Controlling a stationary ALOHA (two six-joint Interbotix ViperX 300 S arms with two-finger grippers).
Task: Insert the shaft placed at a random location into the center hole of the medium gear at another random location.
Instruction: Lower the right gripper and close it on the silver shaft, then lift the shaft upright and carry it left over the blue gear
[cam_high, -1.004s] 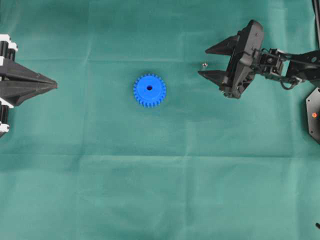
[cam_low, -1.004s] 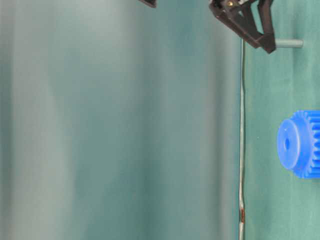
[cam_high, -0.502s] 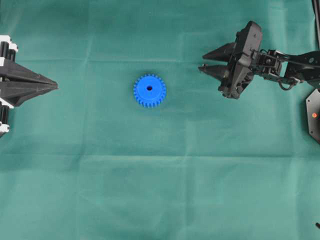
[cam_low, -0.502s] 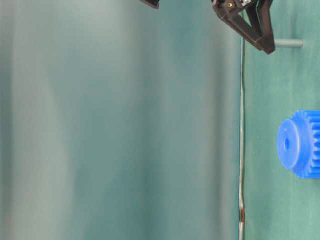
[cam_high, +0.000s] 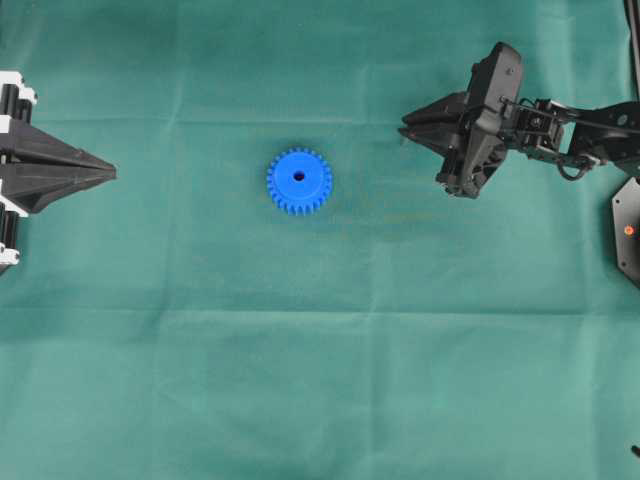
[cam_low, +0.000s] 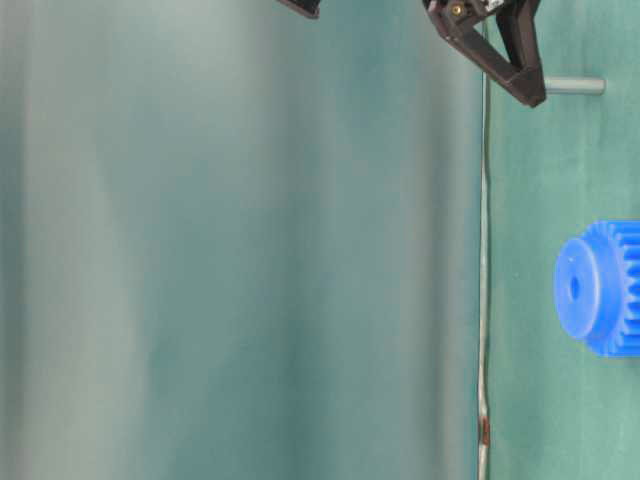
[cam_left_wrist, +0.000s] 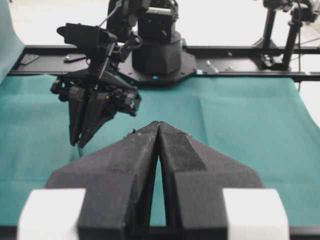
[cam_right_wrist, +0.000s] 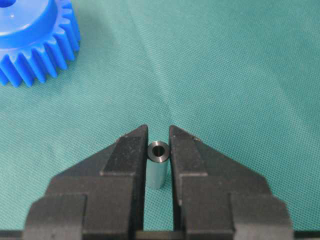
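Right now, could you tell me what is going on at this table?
The right gripper has its fingers on either side of the small metal shaft, which stands upright on the green cloth. The blue gear lies apart, its center hole empty. The left gripper waits shut at the table's edge.

A green cloth (cam_high: 320, 380) covered the whole table, faintly creased in straight fold lines. At its far edge a black rail (cam_left_wrist: 240, 75) ran across, with dark stands (cam_left_wrist: 292, 30) rising behind it against a bright, pale wall. The light fell soft and even, casting hardly any shadow on the fabric
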